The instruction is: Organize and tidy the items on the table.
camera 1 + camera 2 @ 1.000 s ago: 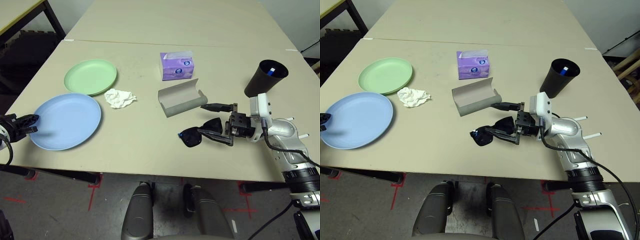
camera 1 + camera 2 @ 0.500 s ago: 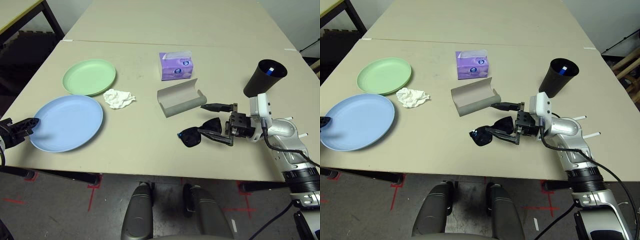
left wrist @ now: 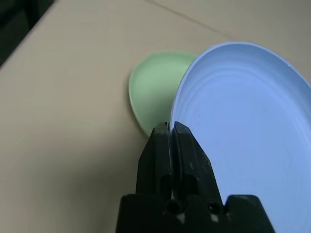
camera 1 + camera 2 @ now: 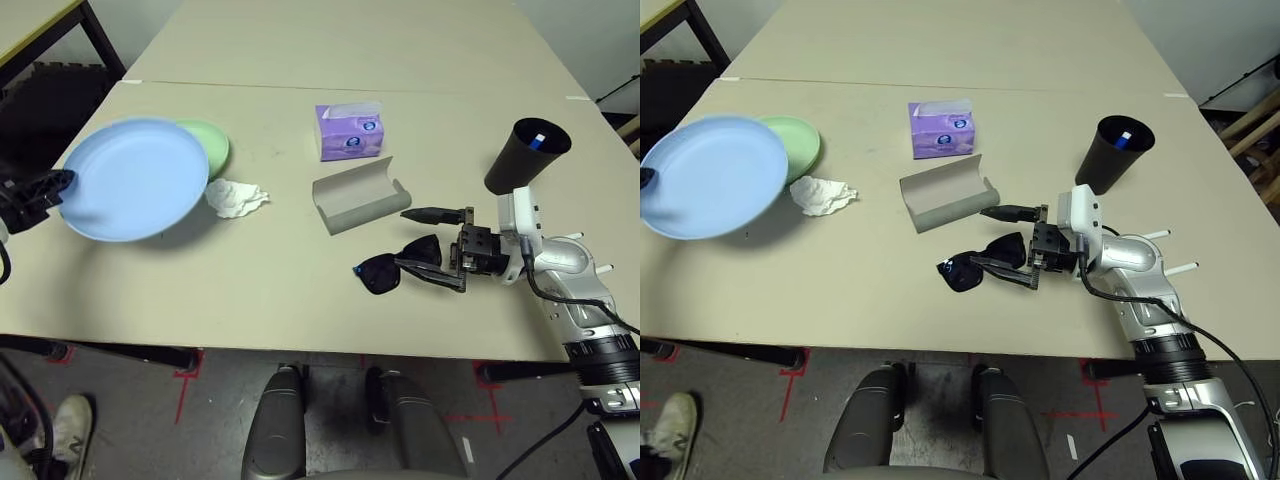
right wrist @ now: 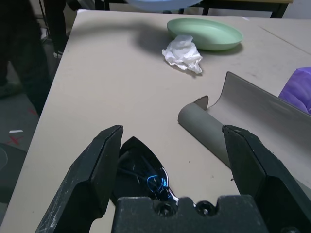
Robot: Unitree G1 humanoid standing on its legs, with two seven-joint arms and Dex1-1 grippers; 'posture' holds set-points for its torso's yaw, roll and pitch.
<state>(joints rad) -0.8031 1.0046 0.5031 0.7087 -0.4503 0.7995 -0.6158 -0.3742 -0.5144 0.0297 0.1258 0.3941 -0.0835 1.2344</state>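
My left gripper [image 3: 171, 130] is shut on the rim of the light blue plate [image 4: 135, 178]. It holds the plate tilted above the table [image 4: 250, 290], where it partly covers the pale green plate [image 4: 212, 146]. Crumpled white tissue [image 4: 236, 197] lies just right of the plates. The grey glasses case [image 4: 355, 195] lies open mid-table. The black sunglasses [image 4: 385, 272] lie in front of it. My right gripper [image 4: 402, 238] stands open, its fingers on either side of the sunglasses' near end [image 5: 141, 170].
A purple tissue box [image 4: 350, 132] stands behind the case. To the far right is a black cup [image 4: 525, 155] holding a small blue and white item. A person's shoe [image 4: 65, 430] shows on the floor beside the table's front left.
My left gripper has lifted the blue plate off the table and carried it back over the green plate. The right arm has not moved. A shoe has appeared on the floor.
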